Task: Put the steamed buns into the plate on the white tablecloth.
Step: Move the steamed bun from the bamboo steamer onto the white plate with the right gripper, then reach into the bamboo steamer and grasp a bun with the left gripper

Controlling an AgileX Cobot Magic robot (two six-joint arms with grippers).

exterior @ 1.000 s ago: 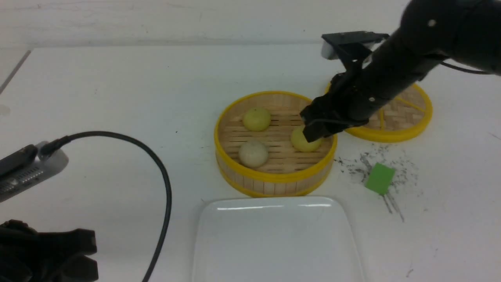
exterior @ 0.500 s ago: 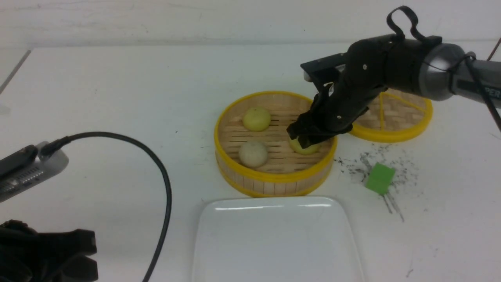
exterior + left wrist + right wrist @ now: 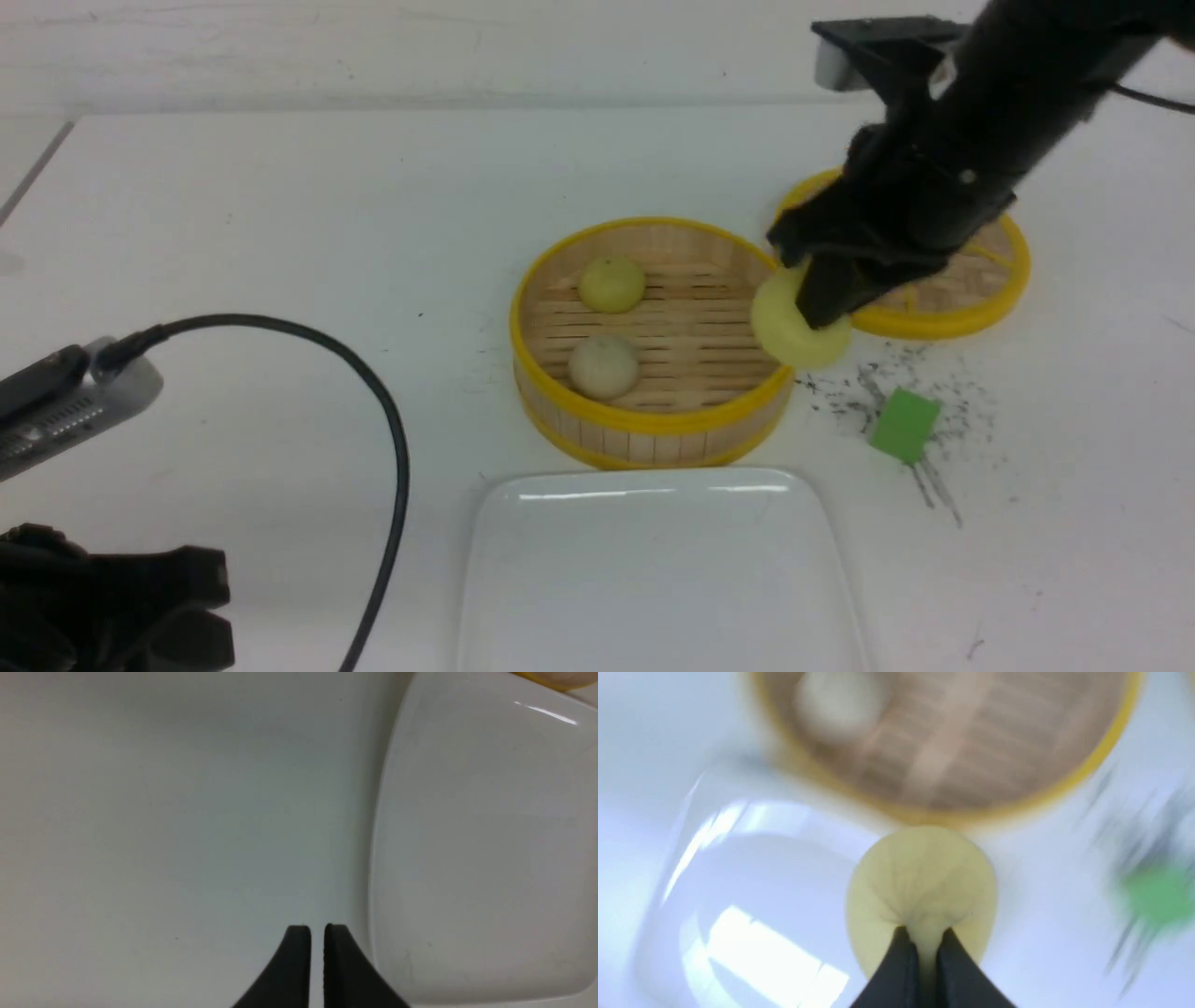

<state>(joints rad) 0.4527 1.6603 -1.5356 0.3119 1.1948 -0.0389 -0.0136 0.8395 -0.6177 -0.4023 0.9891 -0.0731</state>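
The right gripper (image 3: 927, 947) pinches a pale yellow bun (image 3: 799, 317), squeezed narrow only at one spot between its fingers and raised above the steamer basket's edge. The basket (image 3: 653, 422) holds another yellow bun (image 3: 612, 284) and an off-white one (image 3: 604, 367). Nearer lies the white plate (image 3: 659, 579). The left gripper (image 3: 317, 931), barely parted, grips nothing.

No lettering can be read anywhere.
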